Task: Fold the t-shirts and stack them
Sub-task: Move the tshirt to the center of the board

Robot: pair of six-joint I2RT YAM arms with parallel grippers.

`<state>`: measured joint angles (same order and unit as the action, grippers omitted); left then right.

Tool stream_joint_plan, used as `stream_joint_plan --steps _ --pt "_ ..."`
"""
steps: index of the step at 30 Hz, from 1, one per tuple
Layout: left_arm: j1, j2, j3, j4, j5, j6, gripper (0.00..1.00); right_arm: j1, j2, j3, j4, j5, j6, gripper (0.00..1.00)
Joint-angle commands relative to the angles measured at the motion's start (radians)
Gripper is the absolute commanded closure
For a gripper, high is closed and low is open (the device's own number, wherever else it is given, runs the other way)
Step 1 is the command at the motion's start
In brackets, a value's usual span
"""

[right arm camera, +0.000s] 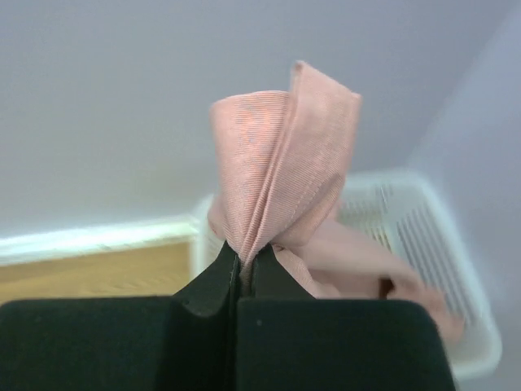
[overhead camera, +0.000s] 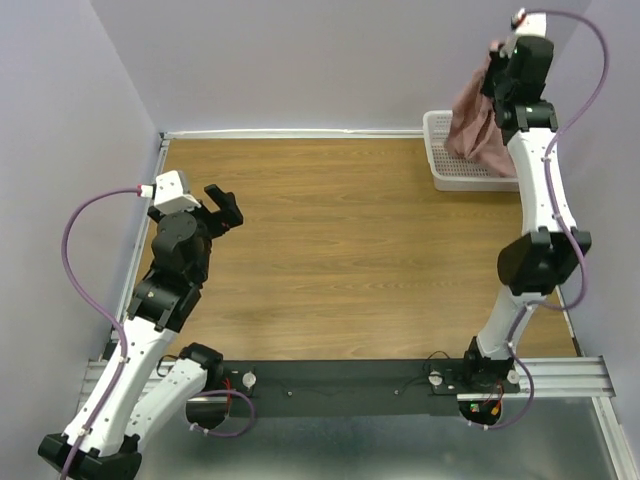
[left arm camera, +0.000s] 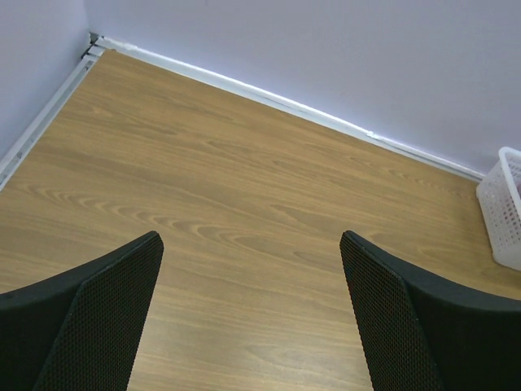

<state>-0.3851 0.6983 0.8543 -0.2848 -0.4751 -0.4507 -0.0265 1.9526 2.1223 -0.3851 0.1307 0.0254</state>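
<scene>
A dusty pink t-shirt (overhead camera: 476, 115) hangs bunched from my right gripper (overhead camera: 497, 60), lifted above the white mesh basket (overhead camera: 442, 165) at the table's far right corner. In the right wrist view the gripper (right arm camera: 247, 257) is shut on a hemmed fold of the t-shirt (right arm camera: 281, 175), which sticks up past the fingertips; the rest droops toward the basket (right arm camera: 423, 244). My left gripper (overhead camera: 222, 207) hovers open over bare wood on the left side, far from the shirt. Its fingers (left arm camera: 106, 309) stand wide apart with nothing between them.
Lavender walls close the table on the left, back and right, with a white strip (left arm camera: 269, 98) along the back edge. A corner of the basket (left arm camera: 505, 212) shows at the right edge of the left wrist view. The arm bases sit on a black rail (overhead camera: 340, 385) at the near edge.
</scene>
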Motion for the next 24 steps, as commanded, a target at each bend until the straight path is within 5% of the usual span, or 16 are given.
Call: stream_joint_plan --steps 1,9,17,20,24 --pt "0.006 -0.011 0.037 -0.048 0.058 0.024 0.02 0.151 -0.153 0.106 0.041 -0.063 -0.130 0.99" --pt "0.008 -0.134 0.009 -0.085 0.107 0.014 0.02 0.384 -0.225 0.189 0.048 -0.359 -0.104 0.99" --pt "0.006 -0.235 0.019 -0.169 0.086 -0.016 0.02 0.566 -0.120 -0.017 0.069 -0.529 0.112 0.99" --pt "0.006 -0.241 0.029 -0.185 0.067 -0.023 0.02 0.582 -0.072 -0.061 0.089 -0.514 0.192 0.99" --pt "0.006 -0.223 0.034 -0.192 0.076 -0.028 0.02 0.541 -0.023 -0.128 0.086 -0.257 0.200 0.99"
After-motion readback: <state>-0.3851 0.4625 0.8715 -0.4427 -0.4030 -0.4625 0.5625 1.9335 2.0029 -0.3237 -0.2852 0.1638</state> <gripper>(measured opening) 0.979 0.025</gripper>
